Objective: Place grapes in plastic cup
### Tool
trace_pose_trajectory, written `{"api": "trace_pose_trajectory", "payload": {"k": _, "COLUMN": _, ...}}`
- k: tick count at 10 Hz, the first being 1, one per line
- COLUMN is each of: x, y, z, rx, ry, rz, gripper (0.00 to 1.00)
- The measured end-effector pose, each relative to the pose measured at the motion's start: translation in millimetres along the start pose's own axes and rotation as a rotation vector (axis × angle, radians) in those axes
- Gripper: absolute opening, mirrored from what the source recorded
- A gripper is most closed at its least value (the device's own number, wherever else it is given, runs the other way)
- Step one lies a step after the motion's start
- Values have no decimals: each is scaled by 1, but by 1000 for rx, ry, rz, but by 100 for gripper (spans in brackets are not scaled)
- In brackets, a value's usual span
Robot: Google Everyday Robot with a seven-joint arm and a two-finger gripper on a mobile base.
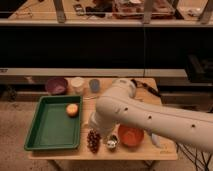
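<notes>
1. From where I stand, the big white arm (150, 117) reaches in from the right and crosses the front half of the bench (165, 152). Its end effector (94, 125) hangs high at the near left end, well above the grapes (93, 140) and close to the right wall of the green tray (35, 132).
2. The end effector is spread wide and carries nothing; the arm's bulk hides most of it from me.
3. The grapes lie on the bench near the front edge, between the tray and a small shiny object (112, 144), with the orange bowl (131, 136) further right. Nothing is touching the bunch.
4. The plastic cup (94, 85) stands upright at the back of the bench, beside the cream cup (77, 84) and near the purple bowl (56, 85), well apart from the grapes.
5. I judge this to be the approach to the pick: the fruit is not yet grasped, so the task has barely begun.
6. Next, the end effector needs to drop straight onto the bunch and close gently without crushing it or nudging the shiny object. Then it must lift clear and carry back over the narrow cup mouth, where the aim must be true.
</notes>
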Motion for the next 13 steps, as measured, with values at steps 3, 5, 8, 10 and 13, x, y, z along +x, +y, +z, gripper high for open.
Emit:
{"api": "trace_pose_trajectory", "payload": {"k": 3, "x": -14, "y": -12, "z": 39, "rx": -39, "ry": 0, "rz": -81, "gripper": 65}}
{"api": "trace_pose_trajectory", "payload": {"k": 5, "x": -2, "y": -6, "z": 56, "rx": -51, "ry": -5, "rz": -85, "gripper": 65}}
{"api": "trace_pose_trajectory", "payload": {"k": 8, "x": 3, "y": -4, "z": 59, "rx": -55, "ry": -6, "rz": -84, "gripper": 65}}
{"api": "trace_pose_trajectory", "payload": {"k": 10, "x": 5, "y": -2, "z": 60, "rx": -58, "ry": -6, "rz": -83, "gripper": 65}}
{"api": "trace_pose_trajectory", "payload": {"k": 13, "x": 24, "y": -3, "z": 78, "rx": -80, "ry": 58, "rz": -103, "gripper": 65}}
